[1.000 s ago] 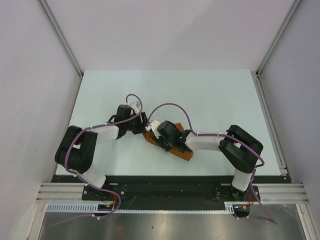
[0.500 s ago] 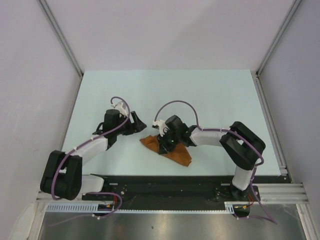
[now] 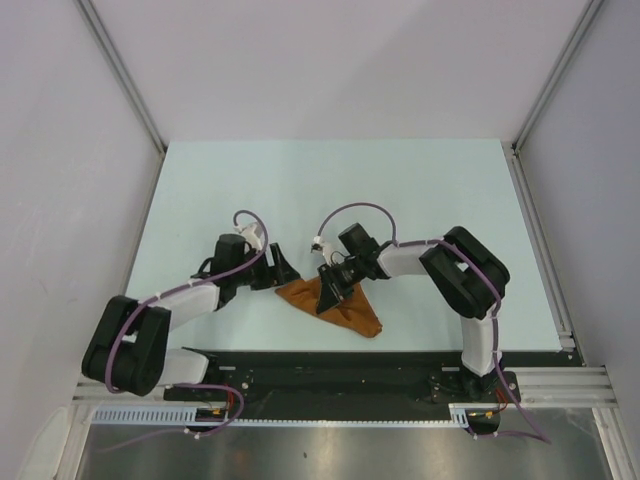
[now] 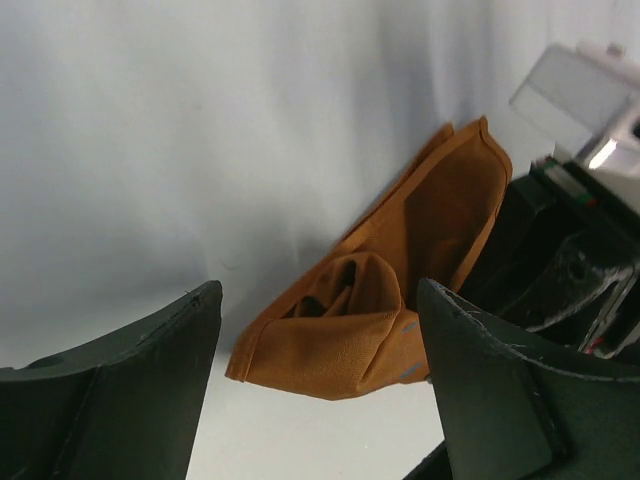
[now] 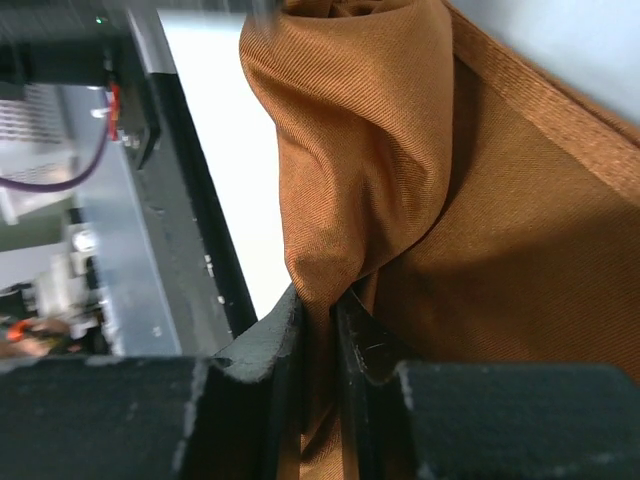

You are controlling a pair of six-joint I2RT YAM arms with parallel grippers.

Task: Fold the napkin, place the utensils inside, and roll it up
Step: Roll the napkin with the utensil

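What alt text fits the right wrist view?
The right gripper is shut on a bunched fold of the rust-brown napkin, which fills most of the frame. To the left are a strip of the pale table and the dark rail along its edge.

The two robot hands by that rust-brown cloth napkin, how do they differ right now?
The left hand stands wide open with nothing between its jaws; the right hand is shut, pinching a bunched fold of the rust-brown cloth napkin. The left hand sits at the napkin's left end, while the right hand is over its middle. Both are black and low, close to the napkin.
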